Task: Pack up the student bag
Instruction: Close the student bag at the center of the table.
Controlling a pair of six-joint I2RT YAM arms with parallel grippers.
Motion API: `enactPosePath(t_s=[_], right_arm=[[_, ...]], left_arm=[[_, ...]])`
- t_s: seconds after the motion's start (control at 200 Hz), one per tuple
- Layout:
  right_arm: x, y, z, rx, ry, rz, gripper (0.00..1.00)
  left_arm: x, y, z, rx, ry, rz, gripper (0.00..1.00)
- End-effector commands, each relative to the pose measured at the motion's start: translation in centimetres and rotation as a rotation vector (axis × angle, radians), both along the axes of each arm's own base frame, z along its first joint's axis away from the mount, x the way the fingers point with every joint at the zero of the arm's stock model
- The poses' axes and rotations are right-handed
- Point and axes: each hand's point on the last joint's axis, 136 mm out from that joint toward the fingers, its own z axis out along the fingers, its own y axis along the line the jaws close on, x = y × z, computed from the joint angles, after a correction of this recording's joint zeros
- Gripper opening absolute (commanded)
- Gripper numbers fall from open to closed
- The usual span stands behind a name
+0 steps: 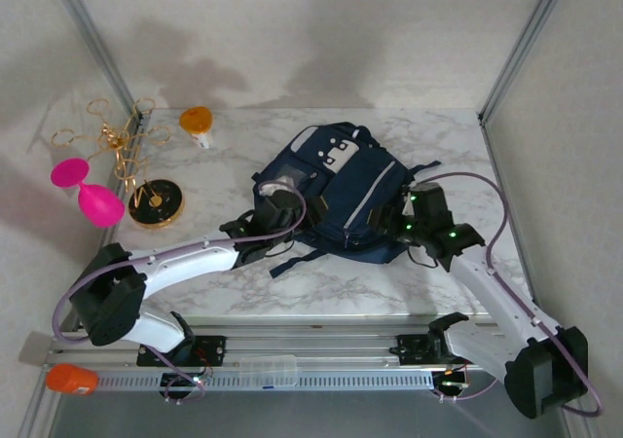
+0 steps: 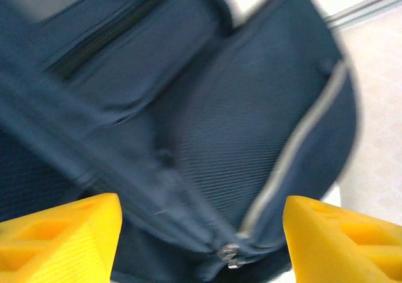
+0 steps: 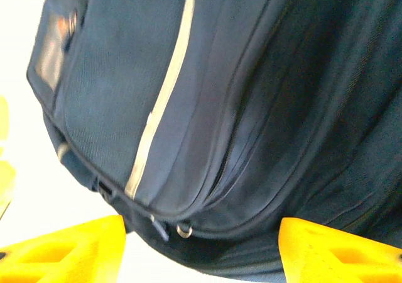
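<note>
We are flanking the student bag [image 1: 336,200], lying in the middle of the table [image 1: 234,273], with the left gripper [image 2: 201,233] at its nine o'clock and the right gripper [image 3: 201,233] at three, both gaping wide and empty, and judging its soft, floppy fabric best pinched at a zipper seam [image 3: 226,170].

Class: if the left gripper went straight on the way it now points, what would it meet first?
Most likely the student bag: its navy fabric lies right ahead of the left gripper, between the open fingers, though the depth is unclear.
</note>
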Motion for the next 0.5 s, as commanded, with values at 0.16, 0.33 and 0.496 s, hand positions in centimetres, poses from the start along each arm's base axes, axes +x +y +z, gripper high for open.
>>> enactPosePath(t_s=[0.16,0.33,0.496], right_arm=[[-2.0,2.6,-1.4,-0.138,0.021,0.037,0.64],[-2.7,6.0,-2.1,-0.104,0.014,0.120,0.52],[-2.6,8.1,-3.2,-0.076,0.010,0.178,0.39]], left_arm=[[1.2,-2.3,-1.2,-0.197,0.071,0.078,0.63],[2.0,-4.3,-1.6,-0.204,0.091,0.076,0.57],[3.0,-4.8,-2.4,-0.198,0.096,0.102,0.48]])
